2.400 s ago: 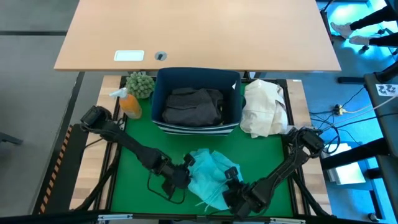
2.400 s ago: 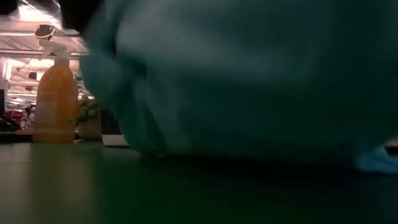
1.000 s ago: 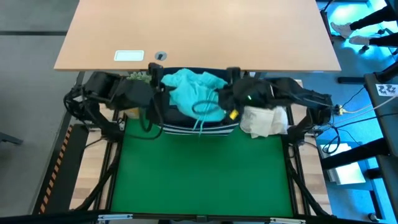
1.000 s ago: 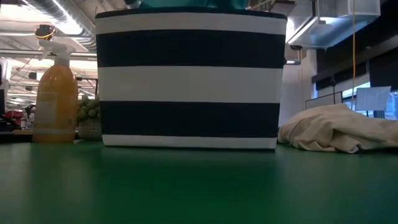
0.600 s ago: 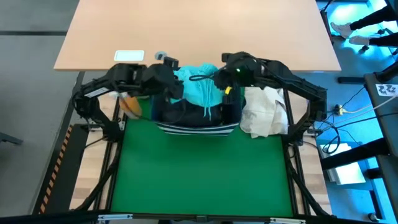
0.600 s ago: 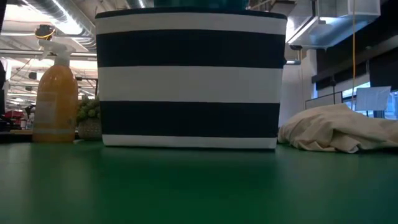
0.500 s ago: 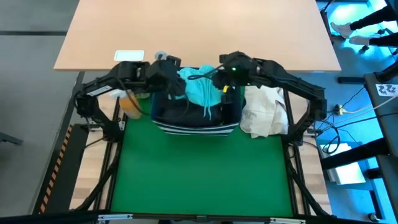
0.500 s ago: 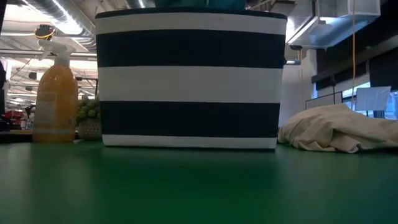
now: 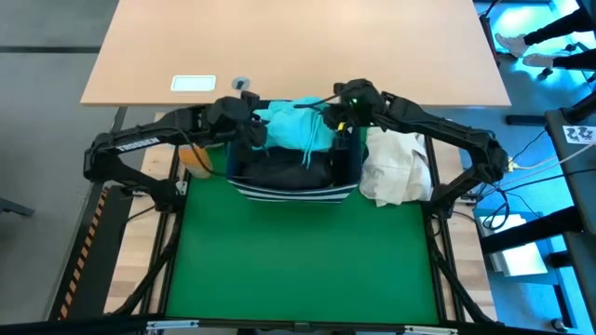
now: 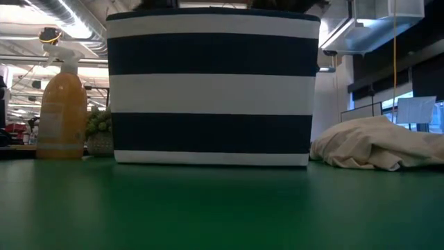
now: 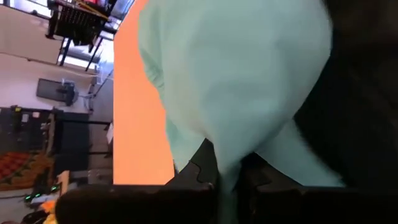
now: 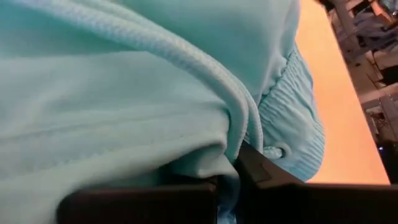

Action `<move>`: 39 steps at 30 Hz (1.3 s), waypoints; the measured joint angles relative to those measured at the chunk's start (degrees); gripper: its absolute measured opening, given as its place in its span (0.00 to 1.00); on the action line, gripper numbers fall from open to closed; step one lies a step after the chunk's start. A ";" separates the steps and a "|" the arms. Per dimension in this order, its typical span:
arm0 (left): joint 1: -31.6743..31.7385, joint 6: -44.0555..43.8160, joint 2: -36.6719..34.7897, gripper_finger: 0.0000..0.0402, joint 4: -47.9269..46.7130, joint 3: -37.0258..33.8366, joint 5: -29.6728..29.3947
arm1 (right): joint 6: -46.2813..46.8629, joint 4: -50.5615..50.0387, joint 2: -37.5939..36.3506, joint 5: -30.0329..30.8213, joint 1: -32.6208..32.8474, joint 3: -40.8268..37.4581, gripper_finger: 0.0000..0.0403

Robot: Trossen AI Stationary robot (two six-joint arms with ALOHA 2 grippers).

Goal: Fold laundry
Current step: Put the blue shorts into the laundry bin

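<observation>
You have both grippers over the bin [image 9: 293,181] at upper centre of the high view: left gripper [image 9: 253,130] and right gripper [image 9: 337,113], jaws clamped on the turquoise garment [image 9: 296,126], which hangs between them above dark clothes [image 9: 284,169].

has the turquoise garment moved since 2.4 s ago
Yes. The turquoise garment was on the green mat near the front edge; now it hangs over the bin at the back, gripped by the left hand and right hand.
</observation>
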 joint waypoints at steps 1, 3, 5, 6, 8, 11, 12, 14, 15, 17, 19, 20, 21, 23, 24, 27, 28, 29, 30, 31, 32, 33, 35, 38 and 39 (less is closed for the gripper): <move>0.56 0.77 -0.10 0.02 1.59 -1.62 -0.08 | -0.30 0.32 0.15 0.00 -0.31 -0.92 0.02; 1.45 2.17 -0.10 0.02 3.83 -4.32 -0.60 | -0.98 1.73 0.64 0.04 -0.61 -2.56 0.02; 1.98 3.54 0.09 0.02 4.95 -6.43 -0.36 | -1.69 2.47 1.02 0.00 -0.61 -4.21 0.02; 1.96 3.79 0.18 0.02 5.38 -7.18 0.02 | -2.01 2.48 1.09 0.00 -0.57 -4.82 0.02; 1.95 3.45 0.27 0.02 4.19 -8.15 1.51 | -3.20 2.05 1.09 -0.67 -0.42 -5.60 0.03; 1.12 1.16 0.27 0.03 0.86 -8.35 4.96 | -3.50 -0.63 1.07 -3.18 -0.45 -5.75 0.11; 0.74 0.18 0.27 0.05 0.10 -8.35 5.78 | -3.53 -1.46 1.07 -4.13 -0.45 -5.75 0.15; -0.31 -1.67 0.27 0.09 -0.86 -8.35 6.48 | -3.52 -2.84 0.99 -6.17 -0.45 -5.75 0.22; -0.98 -2.13 0.27 0.12 -1.31 -8.35 6.86 | -3.54 -3.71 0.86 -7.33 -0.45 -5.75 0.26; -2.12 -2.21 0.27 0.16 -2.21 -8.35 7.34 | -3.55 -5.08 0.70 -8.62 -0.44 -5.75 0.33; -3.36 -2.58 0.27 0.20 -3.50 -8.01 7.41 | -3.55 -6.36 0.07 -8.81 0.03 -5.75 0.40; -3.85 -2.95 0.27 0.22 -4.51 -7.55 7.39 | -3.55 -6.84 -0.41 -8.79 0.29 -5.75 0.44; -4.34 -3.79 0.27 0.23 -5.25 -6.92 7.37 | -3.53 -6.99 -1.08 -8.87 0.40 -5.75 0.47; -5.26 -5.47 0.27 0.26 -6.36 -5.44 7.32 | -3.34 -7.70 -2.48 -8.90 1.11 -5.75 0.53; -5.72 -6.04 0.27 0.28 -7.01 -4.72 7.30 | -3.14 -7.76 -3.26 -8.90 1.59 -5.75 0.56; -7.13 -8.21 0.29 0.31 -9.74 -2.01 7.39 | -2.48 -8.40 -5.99 -8.93 3.16 -5.75 0.64; -7.67 -8.99 0.27 0.32 -10.34 -1.10 7.39 | -2.00 -8.67 -6.95 -8.92 3.83 -5.73 0.66; -8.24 -9.97 0.25 0.33 -11.09 -0.32 7.35 | -1.65 -9.03 -7.85 -8.92 4.35 -5.73 0.68; -8.90 -10.78 0.25 0.34 -12.15 0.34 7.35 | -1.41 -9.51 -8.65 -8.92 4.84 -5.73 0.69; -9.62 -11.72 0.25 0.34 -12.95 0.97 7.34 | -1.32 -10.12 -9.37 -8.75 5.51 -5.73 0.71; -10.42 -12.76 0.25 0.35 -13.73 1.72 7.34 | -1.10 -10.79 -10.01 -8.38 6.23 -5.73 0.71; -11.27 -13.82 0.27 0.35 -14.39 2.36 7.36 | -0.50 -11.43 -10.65 -7.91 6.87 -5.73 0.72; -13.04 -15.99 0.22 0.35 -15.51 3.49 7.32 | 0.61 -12.04 -11.72 -7.12 8.11 -5.73 0.72; -15.30 -18.12 0.26 0.35 -15.19 4.64 6.81 | 2.00 -11.13 -12.52 -6.91 9.95 -5.73 0.72; -15.79 -19.13 0.27 0.35 -14.41 4.97 6.34 | 2.73 -10.00 -12.55 -6.54 10.55 -5.73 0.72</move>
